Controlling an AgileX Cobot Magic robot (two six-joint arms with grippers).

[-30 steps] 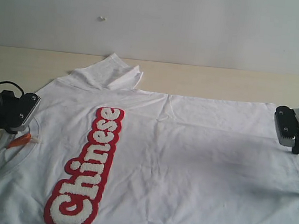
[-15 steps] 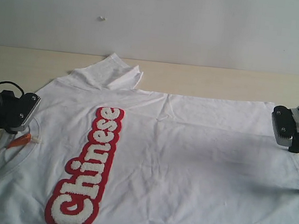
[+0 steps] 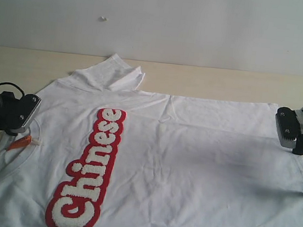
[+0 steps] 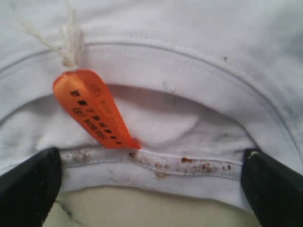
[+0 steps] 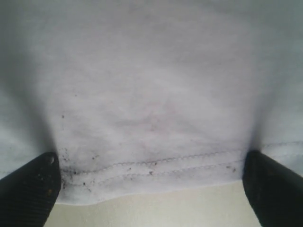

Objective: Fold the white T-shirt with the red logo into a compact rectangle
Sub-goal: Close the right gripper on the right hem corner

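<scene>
Though creased, T-shirt [image 3: 189, 168] on beige table [image 3: 227, 84]; pale wall [image 3: 206, 26]

**Plain wall, pale wood table**

A bare off-white wall [image 3: 206, 26] is seen at the back, marked by just one tiny speck [image 3: 103, 18]. A light wooden table [image 3: 227, 81] is pushed right up against it. Everything's lit softly, kinda washed out.

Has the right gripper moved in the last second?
Yes, slightly: the right gripper has edged left, toward the far hem corner of the white T-shirt.
</scene>
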